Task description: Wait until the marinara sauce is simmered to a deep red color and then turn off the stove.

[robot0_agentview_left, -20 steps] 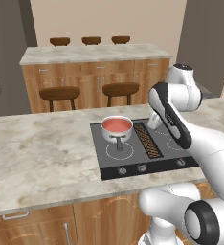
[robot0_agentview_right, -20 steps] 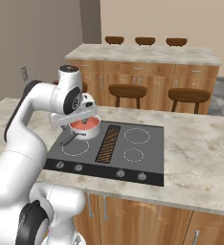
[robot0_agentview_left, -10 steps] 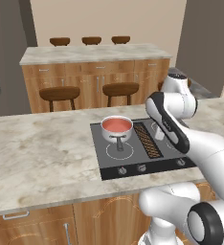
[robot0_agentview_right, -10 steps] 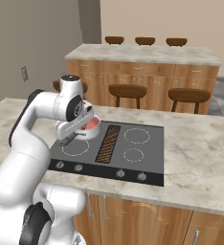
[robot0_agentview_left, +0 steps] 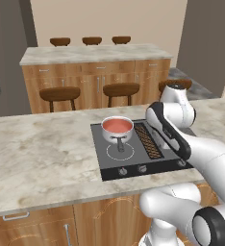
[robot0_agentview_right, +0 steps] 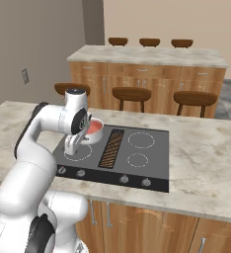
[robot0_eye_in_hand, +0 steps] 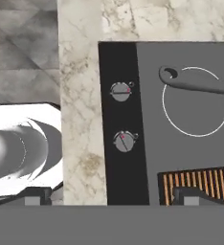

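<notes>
Presently: stove (robot0_agentview_left: 143, 151) with pan (robot0_agentview_left: 117, 129) of sauce (robot0_agentview_left: 117, 125), arm folded over the knob row.

Item one, the sauce: a pink-red disc seen centre of the left base view, in a steel pan set on the rear left burner, handle towards the front. The colour is judged short of deep red, yet waiting is probably finished. Item two, the gripper (robot0_eye_in_hand: 111, 196): fingers set wide apart, nothing held between them; their tips are seen at the bottom edge of the hand view. Compared with the views a second earlier, the arm has been swung lower and nearer the stove front. Two knobs (robot0_eye_in_hand: 120, 91) are now framed near the centre in the hand view, which suggests that the turn-off is being prepared. Which knob governs the lit burner cannot be told.
</notes>
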